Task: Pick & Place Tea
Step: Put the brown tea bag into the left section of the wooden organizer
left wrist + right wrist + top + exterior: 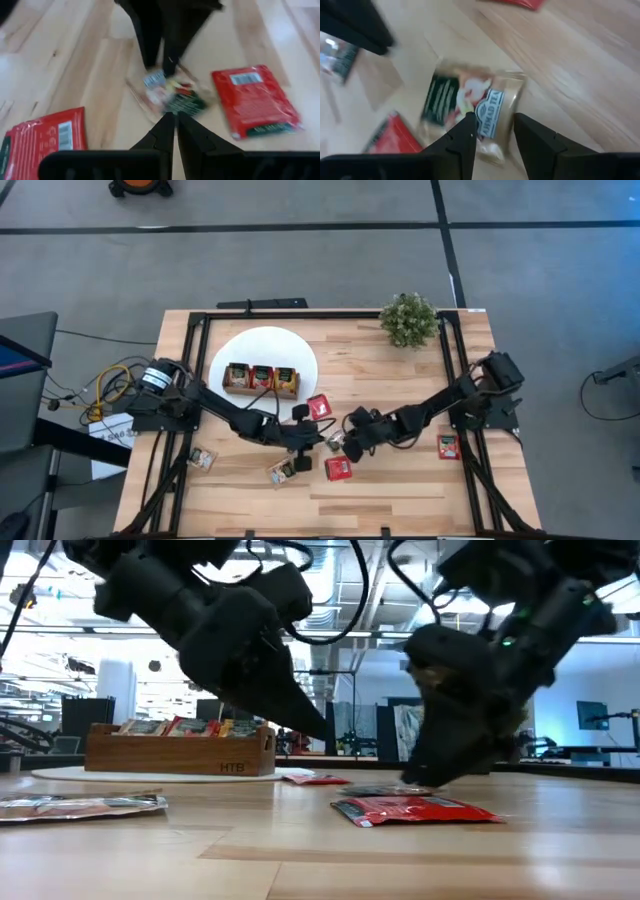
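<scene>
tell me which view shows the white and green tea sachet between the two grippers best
The right wrist view: the white-and-green sachet fills the frame just beyond the right gripper, its label readable. The left wrist view shows it blurred; the high view shows only a sliver between the arms; the low view barely shows it.

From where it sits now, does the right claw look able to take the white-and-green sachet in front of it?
Probably yes: the right claw stands open right over the white-and-green sachet, which lies flat. The shut left claw crowds close by, the only likely obstruction.
</scene>
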You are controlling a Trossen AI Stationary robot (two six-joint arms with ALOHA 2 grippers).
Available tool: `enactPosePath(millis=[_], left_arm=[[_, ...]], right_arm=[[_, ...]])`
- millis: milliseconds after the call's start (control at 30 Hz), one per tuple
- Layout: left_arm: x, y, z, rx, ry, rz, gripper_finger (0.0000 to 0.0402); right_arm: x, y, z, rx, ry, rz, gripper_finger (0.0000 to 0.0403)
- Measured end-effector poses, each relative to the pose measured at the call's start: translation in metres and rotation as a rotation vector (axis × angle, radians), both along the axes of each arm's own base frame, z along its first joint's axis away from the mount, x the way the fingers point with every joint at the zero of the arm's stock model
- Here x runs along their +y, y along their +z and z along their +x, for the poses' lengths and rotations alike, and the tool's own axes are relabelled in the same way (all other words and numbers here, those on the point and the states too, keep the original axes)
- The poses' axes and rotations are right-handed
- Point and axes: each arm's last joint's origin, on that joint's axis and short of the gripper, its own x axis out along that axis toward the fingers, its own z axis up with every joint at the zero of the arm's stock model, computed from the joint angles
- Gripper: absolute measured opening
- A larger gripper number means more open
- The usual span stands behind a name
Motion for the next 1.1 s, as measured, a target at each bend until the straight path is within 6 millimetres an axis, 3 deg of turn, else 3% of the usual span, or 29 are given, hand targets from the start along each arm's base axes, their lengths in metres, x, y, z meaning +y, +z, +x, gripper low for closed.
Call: enactPosePath(millis=[200, 333, 533, 633, 833, 1100], left_arm=[[0.009, -0.027, 0.006, 0.055, 0.007, 0.007, 0.0014], [0.011, -0.036, 0.009, 0.055, 0.033, 0.053, 0.0014], [0.010, -0.019, 0.006, 0.007, 0.117, 0.145, 0.0014], [0.007, -0.009, 0.003, -0.002, 0.120, 0.152, 0.0014], [0.002, -0.007, 0.002, -0.026, 0.142, 0.103, 0.0014], [-0.006, -0.014, 0.017, -0.170, 0.040, 0.024, 0.0037]], right_arm=[[-0.003, 0.000, 0.009, -0.058, 0.048, 0.059, 0.0125], [-0.004, -0.001, 0.009, -0.049, 0.060, 0.048, 0.0101], [0.001, -0.003, 0.005, -0.029, 0.093, -0.028, 0.0013], [0.008, -0.002, 0.000, -0.036, 0.069, -0.113, 0.0007], [0.017, -0.002, -0.030, 0.013, -0.115, -0.266, 0.0001], [0.019, -0.011, -0.078, -0.116, -0.402, -0.227, 0.0000]])
